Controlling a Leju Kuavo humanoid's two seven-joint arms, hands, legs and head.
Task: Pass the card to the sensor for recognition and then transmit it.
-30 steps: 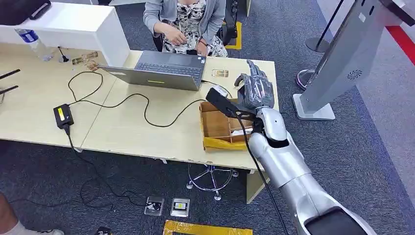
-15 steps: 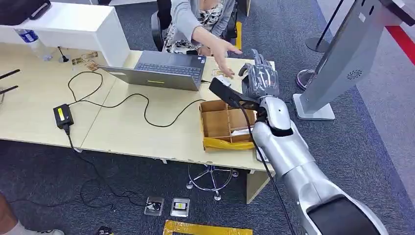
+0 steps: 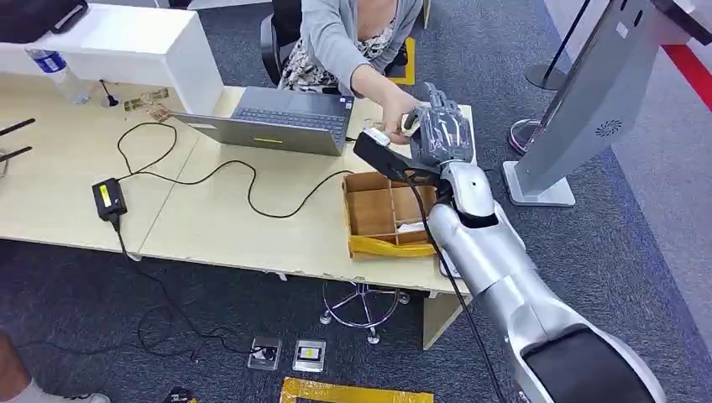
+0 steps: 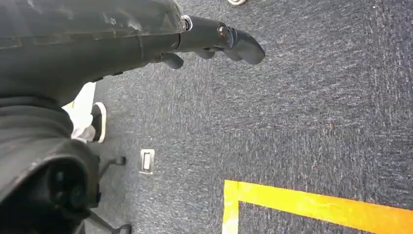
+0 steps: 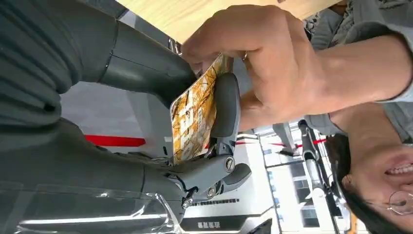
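Head view: right robot hand (image 3: 440,134) raised over table (image 3: 210,222), meeting a person's hand (image 3: 395,117); handover step, I'd judge. Right wrist view: card (image 5: 195,114) pinched by thumb and fingers, person also gripping it; next, let go once they've got it. Left wrist view: left robot hand (image 4: 214,41) hangs over carpet, grasping nothing, fingers loosely apart.

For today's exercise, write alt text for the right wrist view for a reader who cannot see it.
A person's hand grips the top of an orange patterned card that the grey right robot hand pinches between its thick thumb and darker fingers. Pale wooden tabletop lies behind.

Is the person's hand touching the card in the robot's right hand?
Touching. The right wrist view shows the person's hand gripping the card pinched in the right hand.
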